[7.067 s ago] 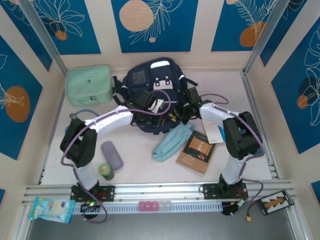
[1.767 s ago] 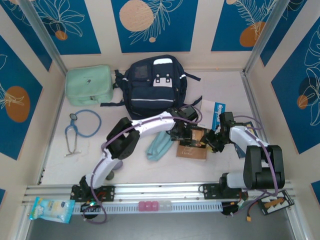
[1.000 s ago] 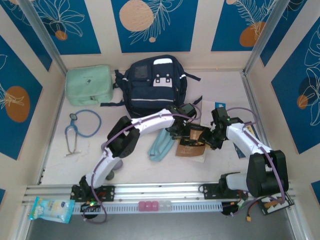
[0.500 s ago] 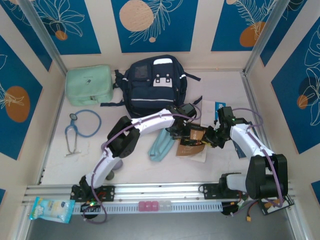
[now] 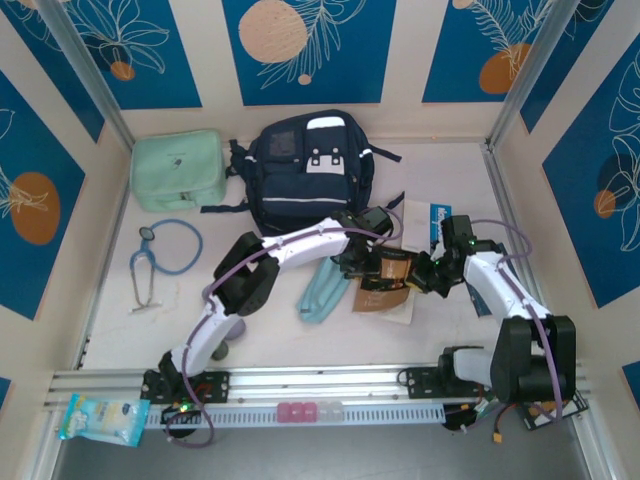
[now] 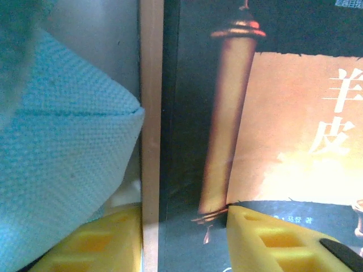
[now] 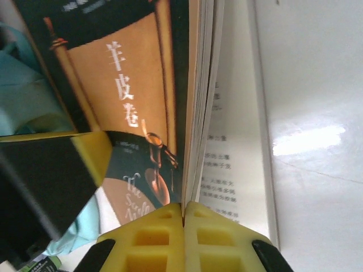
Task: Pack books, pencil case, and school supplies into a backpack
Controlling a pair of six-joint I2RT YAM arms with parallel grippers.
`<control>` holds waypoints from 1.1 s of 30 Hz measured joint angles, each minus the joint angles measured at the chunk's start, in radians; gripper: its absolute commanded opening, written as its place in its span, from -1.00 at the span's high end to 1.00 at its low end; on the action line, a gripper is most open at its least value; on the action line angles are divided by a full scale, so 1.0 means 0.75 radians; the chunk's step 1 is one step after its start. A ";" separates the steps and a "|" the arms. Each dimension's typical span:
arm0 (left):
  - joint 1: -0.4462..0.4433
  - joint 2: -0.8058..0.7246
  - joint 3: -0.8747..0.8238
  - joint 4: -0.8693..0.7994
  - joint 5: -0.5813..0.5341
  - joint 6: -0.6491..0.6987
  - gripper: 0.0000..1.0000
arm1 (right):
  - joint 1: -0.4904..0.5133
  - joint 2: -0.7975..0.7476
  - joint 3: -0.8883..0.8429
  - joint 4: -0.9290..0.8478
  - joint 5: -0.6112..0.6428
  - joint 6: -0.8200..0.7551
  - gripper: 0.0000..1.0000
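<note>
Left gripper (image 6: 177, 215) spread astride the brown book's (image 6: 283, 119) edge; right gripper (image 7: 182, 218) pressed together, perhaps pinching pages.

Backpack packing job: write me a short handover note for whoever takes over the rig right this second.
Left gripper: open, fingers either side of the brown book's spine edge, next to the pencil case.
Right gripper: shut, pinching the brown book's opposite edge.
Things: brown book and pencil case lie on the table, in front of the backpack.
Done: neither is in the backpack yet.
Left: lift the book, pack it and the pencil case, then the remaining supplies.
</note>
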 measured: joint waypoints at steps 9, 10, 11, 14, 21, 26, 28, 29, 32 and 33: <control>0.089 -0.231 -0.082 0.204 0.140 0.057 -0.27 | -0.058 -0.178 0.133 0.009 -0.187 0.023 1.00; 0.115 -0.286 -0.107 0.241 0.162 0.054 -0.29 | -0.063 -0.181 0.169 0.010 -0.211 0.027 1.00; 0.145 -0.340 -0.136 0.281 0.186 0.045 -0.32 | -0.068 -0.182 0.204 0.009 -0.232 0.033 1.00; 0.232 -0.476 -0.241 0.414 0.250 0.007 -0.39 | -0.072 -0.181 0.310 0.024 -0.301 0.052 1.00; 0.395 -0.586 -0.551 0.665 0.369 -0.096 -0.63 | -0.050 -0.101 0.493 0.123 -0.460 0.116 1.00; 0.507 -0.606 -0.735 0.779 0.429 -0.158 -0.73 | 0.055 0.041 0.624 0.214 -0.513 0.155 1.00; 0.551 -0.630 -0.788 0.823 0.448 -0.182 -0.78 | 0.108 0.114 0.695 0.251 -0.520 0.164 1.00; 0.580 -0.650 -0.814 0.846 0.454 -0.191 -0.81 | 0.134 0.155 0.731 0.272 -0.520 0.167 1.00; 0.671 -0.724 -0.893 0.919 0.464 -0.224 -0.86 | 0.212 0.293 0.843 0.332 -0.519 0.176 1.00; 0.701 -0.751 -0.920 0.938 0.464 -0.233 -0.88 | 0.235 0.335 0.872 0.351 -0.519 0.178 1.00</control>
